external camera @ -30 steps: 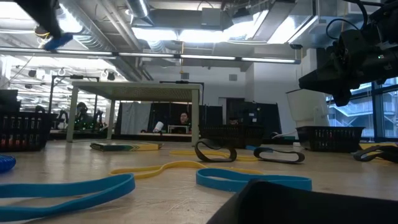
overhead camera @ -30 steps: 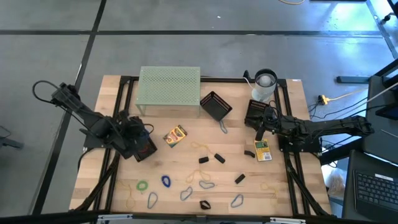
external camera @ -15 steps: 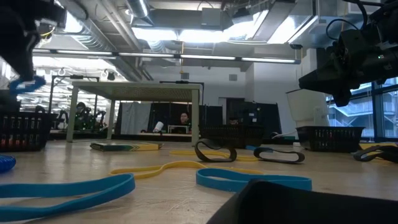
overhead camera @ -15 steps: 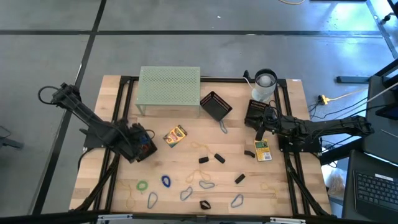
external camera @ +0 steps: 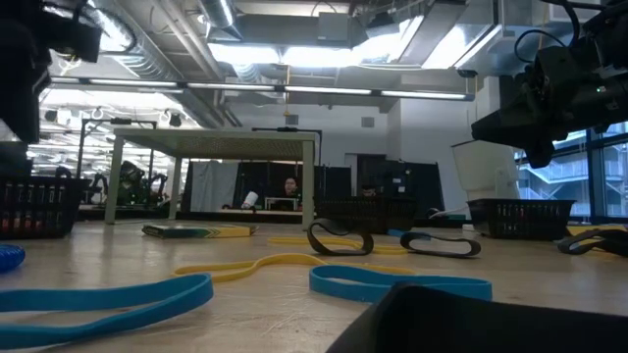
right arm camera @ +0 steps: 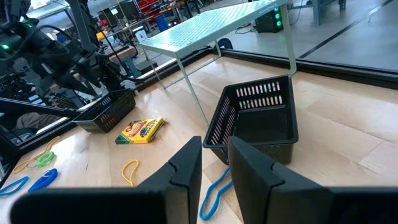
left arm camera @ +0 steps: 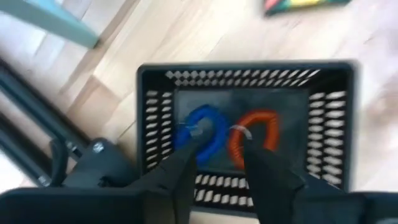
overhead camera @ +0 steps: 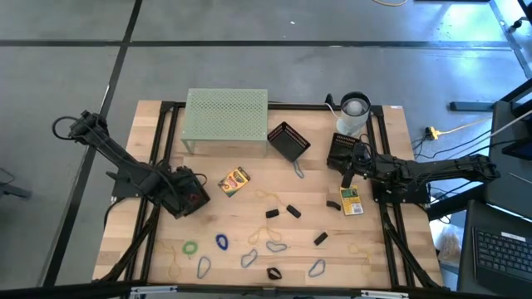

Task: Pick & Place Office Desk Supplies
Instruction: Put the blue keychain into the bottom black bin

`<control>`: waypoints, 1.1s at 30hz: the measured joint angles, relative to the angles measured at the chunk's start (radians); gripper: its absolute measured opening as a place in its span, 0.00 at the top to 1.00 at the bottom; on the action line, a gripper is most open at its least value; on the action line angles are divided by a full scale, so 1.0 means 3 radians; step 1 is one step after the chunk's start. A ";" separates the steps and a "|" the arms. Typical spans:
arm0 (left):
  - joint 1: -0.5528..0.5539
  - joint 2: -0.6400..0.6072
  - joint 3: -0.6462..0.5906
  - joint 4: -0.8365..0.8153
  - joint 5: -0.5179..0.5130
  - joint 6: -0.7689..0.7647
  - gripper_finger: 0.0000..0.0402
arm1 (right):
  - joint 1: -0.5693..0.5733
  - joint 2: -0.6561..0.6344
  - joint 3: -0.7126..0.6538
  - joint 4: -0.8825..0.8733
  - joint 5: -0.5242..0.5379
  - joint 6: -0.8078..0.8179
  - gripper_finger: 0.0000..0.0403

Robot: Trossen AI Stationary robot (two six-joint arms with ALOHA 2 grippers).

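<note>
Hiding part of the blue loop (left arm camera: 202, 130): left fingers (left arm camera: 186, 165).

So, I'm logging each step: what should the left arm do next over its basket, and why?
Probably lift clear. The left gripper stands open over the black basket, with the blue loop lying inside beside the red loop, so the drop looks done.

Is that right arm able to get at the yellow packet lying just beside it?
Probably yes. The yellow packet lies flat on open wood right beside the right gripper, with nothing on top of it. Only a small black rubber band sits next to it, so the way down looks free.
</note>
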 joint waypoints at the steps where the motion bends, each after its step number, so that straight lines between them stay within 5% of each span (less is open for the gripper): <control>1: 0.0000 0.0000 0.0032 0.0072 -0.0043 0.0044 0.64 | 0.0001 0.0000 0.0000 0.0000 0.0000 -0.0001 0.80; 9: 0.0000 0.0126 0.0096 0.1816 -0.0436 0.1453 0.58 | 0.0000 0.0000 0.0000 0.0000 0.0001 -0.0001 0.80; 17: 0.0028 0.0960 0.0097 0.3173 -0.0031 0.2502 0.58 | 0.0000 0.0000 0.0000 0.0000 0.0001 -0.0002 0.80; 26: 0.0093 0.1685 0.0122 0.3331 0.0873 0.2875 0.59 | 0.0000 0.0000 0.0000 0.0000 0.0001 -0.0006 0.80; 33: 0.0093 0.1913 0.0127 0.3253 0.0916 0.3105 0.63 | 0.0001 0.0000 0.0000 0.0000 0.0001 -0.0012 0.80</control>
